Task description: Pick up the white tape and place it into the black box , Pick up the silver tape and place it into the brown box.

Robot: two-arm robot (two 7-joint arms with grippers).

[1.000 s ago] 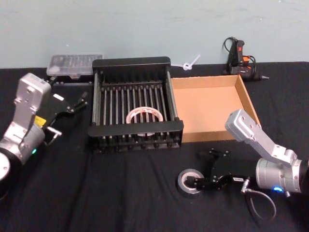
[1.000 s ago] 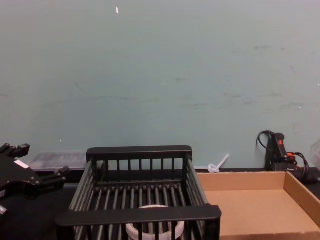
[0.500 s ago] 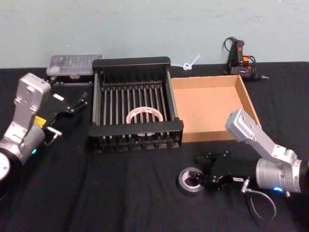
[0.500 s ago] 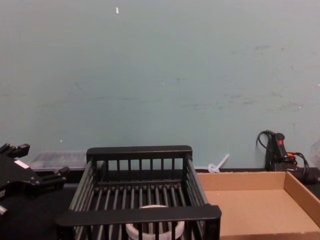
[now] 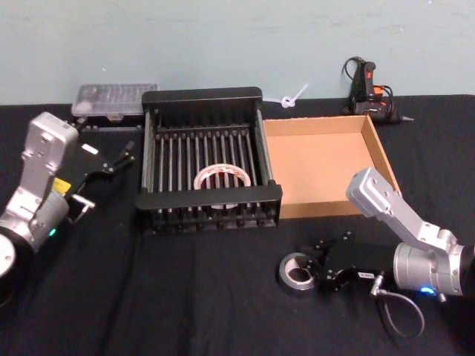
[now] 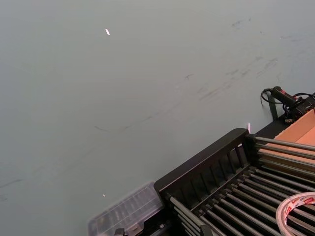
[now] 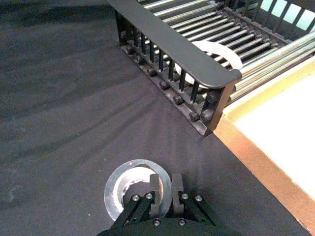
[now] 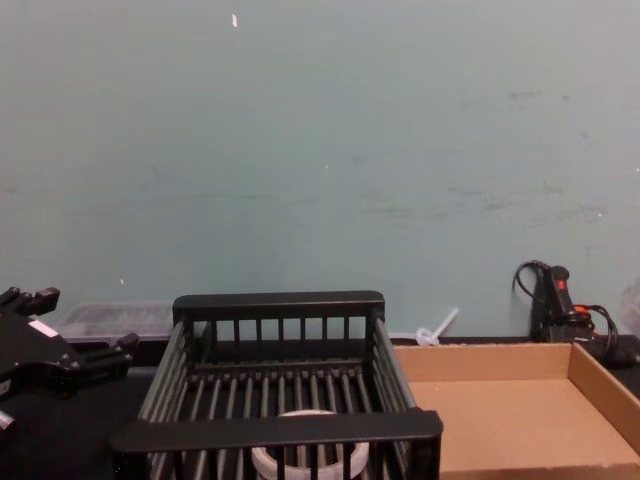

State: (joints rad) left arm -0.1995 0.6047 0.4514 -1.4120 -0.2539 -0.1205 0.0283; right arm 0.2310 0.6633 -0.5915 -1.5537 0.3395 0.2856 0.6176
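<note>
One dull grey silver tape (image 5: 299, 272), pale-cored, pinched by right hand (image 7: 165, 189).

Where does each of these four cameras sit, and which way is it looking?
Head: high up, looking down at the black crate, cardboard box and both arms.
Chest: low, looking across the crate; left end effector at the edge.
Left wrist: faces the wall past the crate.
Right wrist: looks down at its end effector on the silver tape.
All four show the white tape.
</note>
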